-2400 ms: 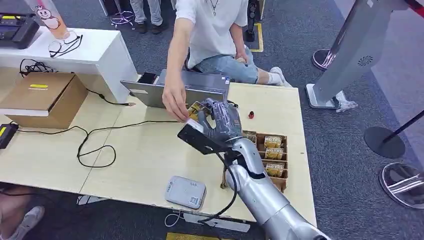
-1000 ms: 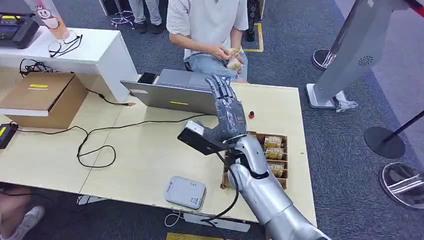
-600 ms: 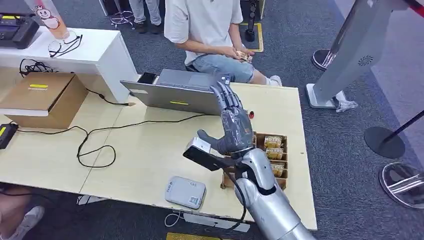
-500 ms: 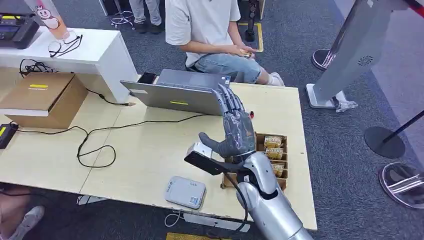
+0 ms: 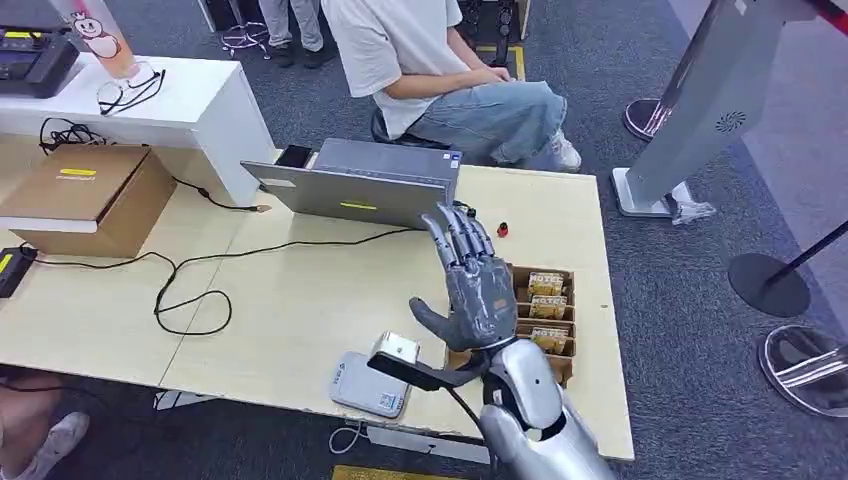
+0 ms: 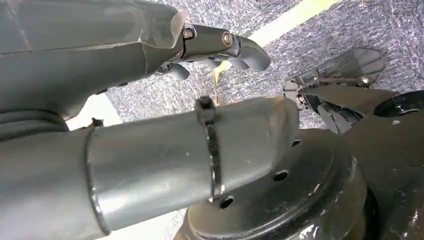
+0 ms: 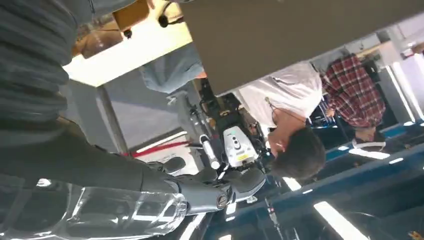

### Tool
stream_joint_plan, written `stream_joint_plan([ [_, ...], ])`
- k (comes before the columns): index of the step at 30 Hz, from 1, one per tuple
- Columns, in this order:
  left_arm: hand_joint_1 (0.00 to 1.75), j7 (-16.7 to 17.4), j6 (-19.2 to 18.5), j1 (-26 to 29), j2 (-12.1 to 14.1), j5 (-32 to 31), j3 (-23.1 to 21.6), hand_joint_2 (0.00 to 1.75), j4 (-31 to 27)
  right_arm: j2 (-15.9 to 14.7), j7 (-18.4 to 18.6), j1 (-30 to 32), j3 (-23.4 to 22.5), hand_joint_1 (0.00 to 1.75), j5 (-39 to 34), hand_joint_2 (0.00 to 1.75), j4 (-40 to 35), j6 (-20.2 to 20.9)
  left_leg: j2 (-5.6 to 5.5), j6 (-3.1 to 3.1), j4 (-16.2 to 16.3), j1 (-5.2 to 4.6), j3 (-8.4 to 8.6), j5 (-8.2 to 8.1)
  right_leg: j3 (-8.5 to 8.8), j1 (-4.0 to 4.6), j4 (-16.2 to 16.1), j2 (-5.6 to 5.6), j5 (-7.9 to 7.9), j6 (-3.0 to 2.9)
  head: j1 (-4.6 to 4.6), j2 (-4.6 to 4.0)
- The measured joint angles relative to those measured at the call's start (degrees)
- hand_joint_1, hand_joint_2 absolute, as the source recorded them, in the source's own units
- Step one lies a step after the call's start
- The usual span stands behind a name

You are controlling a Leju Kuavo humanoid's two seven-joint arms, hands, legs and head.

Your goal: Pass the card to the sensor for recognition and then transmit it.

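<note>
Right hand (image 5: 478, 290) raised over the bench (image 5: 300, 310), palm turned away and upright, fingers (image 5: 458, 235) spread straight toward the laptop (image 5: 360, 185), thumb out to the side, nothing held. Left hand (image 6: 150, 45) hanging low over carpet, fingers open, whether anything sits in them cannot be told. Cards (image 5: 545, 300) standing in the box (image 5: 565, 368) just beside the right hand, partly hidden behind the wrist; sensor (image 5: 370, 384) flat on the bench edge under the wrist camera (image 5: 400, 360), its far corner covered.
</note>
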Motion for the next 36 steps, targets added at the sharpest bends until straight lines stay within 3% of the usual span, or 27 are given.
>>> stream_joint_plan([
  [15, 0.00, 0.04, -1.79, 0.92, -1.81, -1.75, 3.24, 0.00, -3.41, -2.03, 3.52, 2.89, 1.68, 0.00, 6.10, 1.75, -1.68, 5.27, 0.00, 0.00, 0.00, 0.00, 0.00, 0.00, 0.00, 0.00, 0.00, 0.00, 0.00, 0.00, -0.02, 0.00],
  [36, 0.00, 0.46, -7.67, 2.97, -6.31, -4.57, 8.61, 0.00, -12.89, -3.41, 10.68, 4.52, 1.84, 0.00, 11.79, 1.75, -3.04, 13.79, 0.00, 0.00, 0.00, 0.00, 0.00, 0.00, 0.00, 0.00, -0.01, -0.01, 0.00, 0.00, 0.00, 0.00],
])
